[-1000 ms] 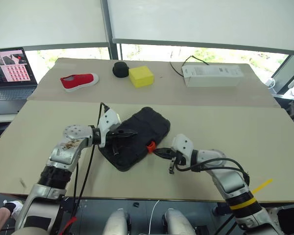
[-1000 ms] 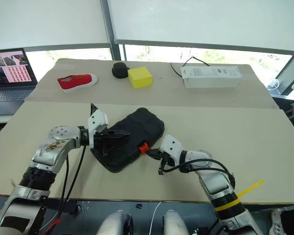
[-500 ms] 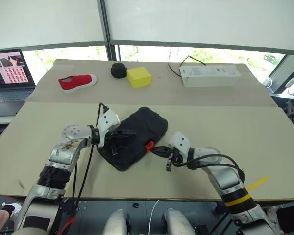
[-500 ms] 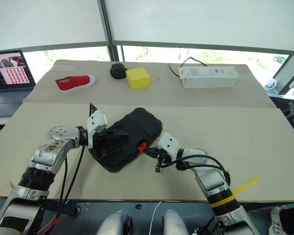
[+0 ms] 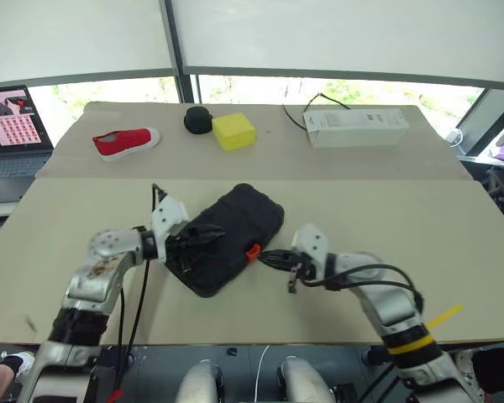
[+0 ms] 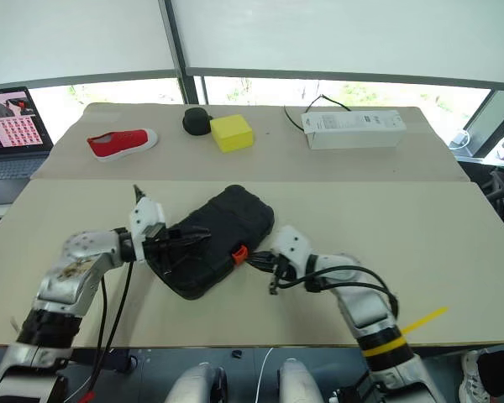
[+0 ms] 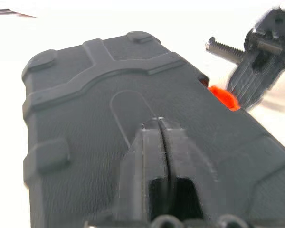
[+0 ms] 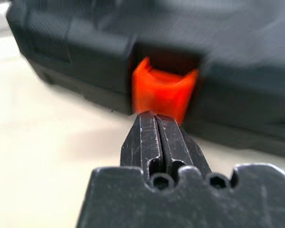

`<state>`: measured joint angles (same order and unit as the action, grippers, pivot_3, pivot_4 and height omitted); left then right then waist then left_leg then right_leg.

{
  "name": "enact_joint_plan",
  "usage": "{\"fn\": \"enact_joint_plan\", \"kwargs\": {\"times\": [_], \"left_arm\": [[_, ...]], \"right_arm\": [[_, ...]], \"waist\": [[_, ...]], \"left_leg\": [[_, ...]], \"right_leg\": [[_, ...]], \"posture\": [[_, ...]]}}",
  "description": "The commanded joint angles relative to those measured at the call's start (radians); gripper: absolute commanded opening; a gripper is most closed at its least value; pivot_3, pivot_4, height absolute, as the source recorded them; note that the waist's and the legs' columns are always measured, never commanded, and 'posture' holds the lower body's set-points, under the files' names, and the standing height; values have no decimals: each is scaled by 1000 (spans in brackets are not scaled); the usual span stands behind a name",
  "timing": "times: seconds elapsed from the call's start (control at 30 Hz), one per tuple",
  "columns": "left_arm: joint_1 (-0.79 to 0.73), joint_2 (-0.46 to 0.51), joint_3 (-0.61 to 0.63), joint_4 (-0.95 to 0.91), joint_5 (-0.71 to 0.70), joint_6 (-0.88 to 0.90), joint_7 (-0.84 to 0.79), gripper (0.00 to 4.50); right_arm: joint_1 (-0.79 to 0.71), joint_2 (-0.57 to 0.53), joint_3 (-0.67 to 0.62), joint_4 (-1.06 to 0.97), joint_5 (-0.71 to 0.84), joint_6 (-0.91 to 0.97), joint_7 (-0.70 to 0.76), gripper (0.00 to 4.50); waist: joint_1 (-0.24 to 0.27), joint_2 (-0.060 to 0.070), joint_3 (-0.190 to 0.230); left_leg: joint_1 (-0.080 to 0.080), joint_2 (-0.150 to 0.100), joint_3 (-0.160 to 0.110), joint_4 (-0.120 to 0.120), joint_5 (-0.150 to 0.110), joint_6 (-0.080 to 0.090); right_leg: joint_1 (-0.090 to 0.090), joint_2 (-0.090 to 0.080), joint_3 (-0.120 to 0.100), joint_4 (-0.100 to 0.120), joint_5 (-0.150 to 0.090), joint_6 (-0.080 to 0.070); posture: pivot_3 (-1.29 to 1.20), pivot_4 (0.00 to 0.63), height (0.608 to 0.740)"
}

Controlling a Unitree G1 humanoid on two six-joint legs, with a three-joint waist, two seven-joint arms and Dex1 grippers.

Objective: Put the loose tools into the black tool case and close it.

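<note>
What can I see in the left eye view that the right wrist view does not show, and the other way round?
The left eye view takes in the whole closed black tool case on the table, plus the red shoe, yellow block and white box behind. The right wrist view gives the orange latch close up, with the right gripper fingers pressed together just before it. Both show case, latch and right gripper.

tool case [image 5: 231, 238] mid-table | left hand [image 5: 203, 241] on it | right hand [image 5: 266, 256] beside latch [image 5: 253, 250]
</note>
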<state>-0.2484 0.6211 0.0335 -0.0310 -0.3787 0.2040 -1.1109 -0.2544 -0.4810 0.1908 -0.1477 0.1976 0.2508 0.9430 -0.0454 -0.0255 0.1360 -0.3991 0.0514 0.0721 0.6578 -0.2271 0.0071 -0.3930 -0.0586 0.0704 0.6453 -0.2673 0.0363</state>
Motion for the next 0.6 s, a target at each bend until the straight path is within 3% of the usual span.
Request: {"fn": "enact_joint_plan", "kwargs": {"times": [0.03,0.1,0.23,0.3,0.4,0.6], "left_arm": [[157,73,167,-70,-61,-32,-17,2166],[240,111,243,-108,-96,2,-10,2877],[417,157,351,-115,-2,-100,45,4309],[501,144,421,-89,8,-134,69,4500],[590,109,483,-71,51,-211,134,4500],[596,80,478,-50,70,-260,191,4500]], "right_arm": [[94,-110,-128,-47,55,-106,71,1783],[123,-146,-186,-28,73,-152,82,2475],[154,-205,-271,62,95,-335,163,3796],[179,-234,-306,92,94,-367,174,4410],[206,-265,-337,143,76,-412,176,4410],[172,-251,-334,215,51,-477,133,4410]], "waist": [[0,0,0],[1,-2,2],[4,-4,4],[11,-8,7],[21,-11,8],[36,-12,9]], "left_leg": [[0,0,0,0,-2,0],[-2,0,0,-1,-3,0],[-5,0,0,0,-3,0],[-6,0,0,0,-3,0],[-7,1,0,0,-3,0],[-9,1,2,1,-3,0]], "right_leg": [[0,0,0,-1,-1,0],[-2,-1,0,-2,-2,0],[-6,-2,0,-1,-2,0],[-6,-2,-1,-2,-2,0],[-7,-3,-1,-2,-2,0],[-9,-4,-1,-3,-2,0]], "posture": [[0,150,740],[0,150,740],[0,150,740],[0,150,740],[0,150,740],[0,150,740]]}}
